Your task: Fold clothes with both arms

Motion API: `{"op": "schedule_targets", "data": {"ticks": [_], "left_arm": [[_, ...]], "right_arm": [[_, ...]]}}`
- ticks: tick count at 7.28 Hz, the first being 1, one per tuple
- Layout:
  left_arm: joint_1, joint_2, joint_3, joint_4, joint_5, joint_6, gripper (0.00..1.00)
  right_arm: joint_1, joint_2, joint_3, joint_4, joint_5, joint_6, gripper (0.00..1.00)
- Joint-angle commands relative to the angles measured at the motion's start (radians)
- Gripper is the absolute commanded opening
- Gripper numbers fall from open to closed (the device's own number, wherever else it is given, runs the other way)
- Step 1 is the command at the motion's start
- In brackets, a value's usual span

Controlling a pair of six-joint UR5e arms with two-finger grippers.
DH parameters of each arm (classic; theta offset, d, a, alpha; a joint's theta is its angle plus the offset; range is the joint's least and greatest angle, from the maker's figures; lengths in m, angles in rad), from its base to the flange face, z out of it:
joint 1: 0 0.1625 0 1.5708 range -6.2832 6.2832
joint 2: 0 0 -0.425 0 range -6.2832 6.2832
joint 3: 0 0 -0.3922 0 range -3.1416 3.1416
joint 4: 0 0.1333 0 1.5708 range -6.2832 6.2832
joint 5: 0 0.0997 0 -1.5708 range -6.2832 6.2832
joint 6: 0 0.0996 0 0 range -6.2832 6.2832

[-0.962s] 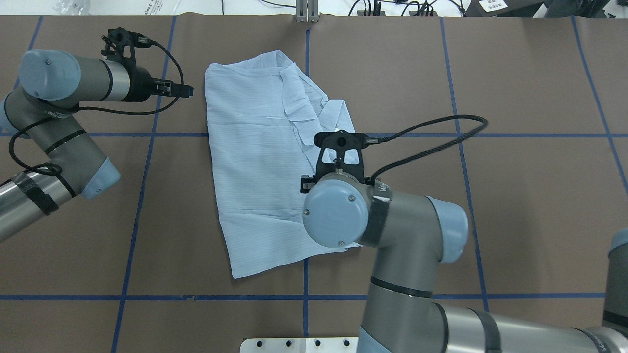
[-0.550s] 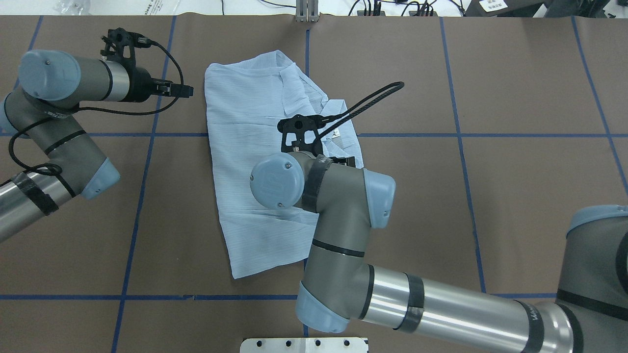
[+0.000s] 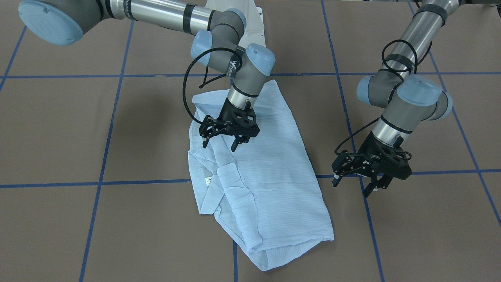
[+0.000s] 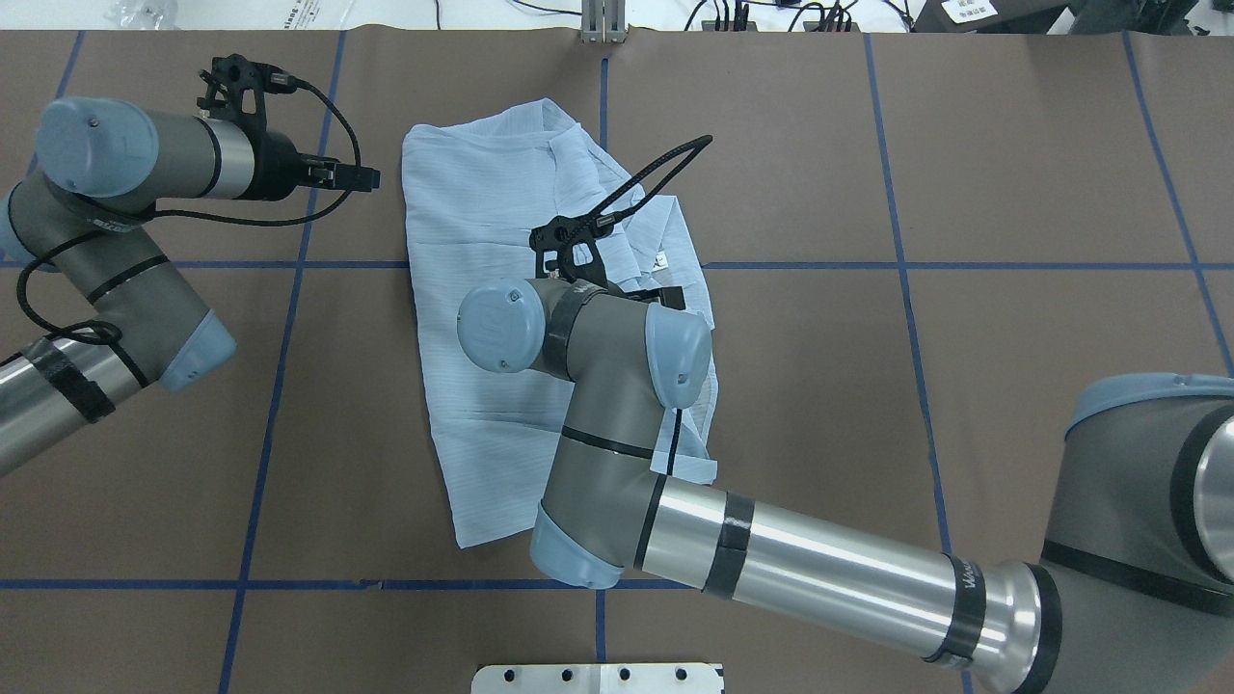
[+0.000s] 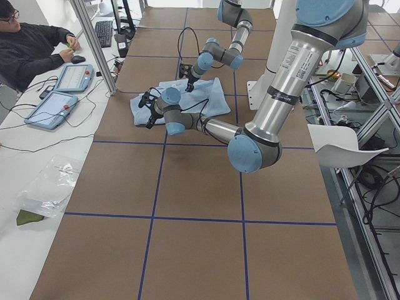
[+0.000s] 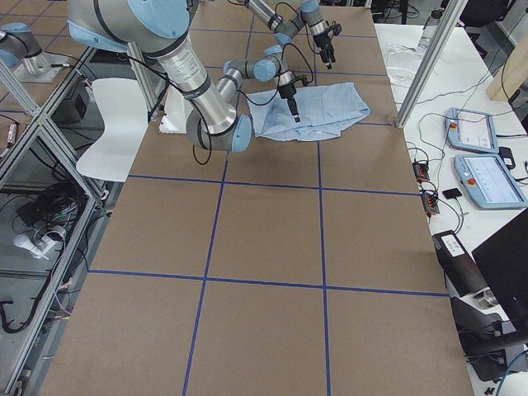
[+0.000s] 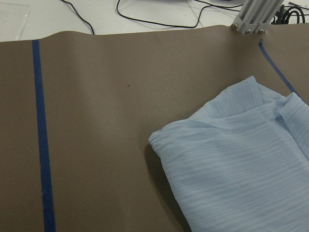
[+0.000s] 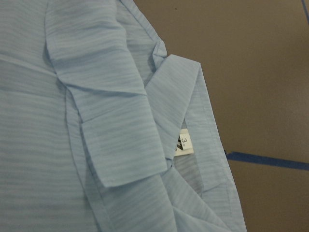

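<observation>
Lower the right gripper (image 3: 219,147), jaws spread, squarely over the shirt (image 3: 274,172) collar (image 3: 229,174); the left gripper (image 3: 351,188), jaws spread, idles lower right.

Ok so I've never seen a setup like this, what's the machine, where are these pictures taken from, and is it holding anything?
The machine is a robot with a left arm and a right arm at a brown table. Each arm ends in a black two-finger gripper. Four pictures come from fixed cameras: one facing the robot, one above and behind it, and one at each table end. Two come from cameras on the wrists, so they show the cloth close up. On the table lies a light-blue striped shirt, partly folded, its neck label showing. The right gripper is open over the shirt by the collar. The left gripper hangs open over the table beside it. Neither holds anything.
</observation>
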Motion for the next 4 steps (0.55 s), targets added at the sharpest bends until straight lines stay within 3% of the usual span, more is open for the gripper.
{"op": "schedule_targets", "data": {"ticks": [1,4], "left_arm": [[0.001,-0.001,-0.001,0.000,-0.001,0.000,1.00],[0.001,-0.001,-0.001,0.000,-0.001,0.000,1.00]], "right_arm": [[0.027,0.054,-0.096,0.013,0.000,-0.032,1.00],[0.038,0.055,-0.133,0.013,0.000,-0.041,1.00]]}}
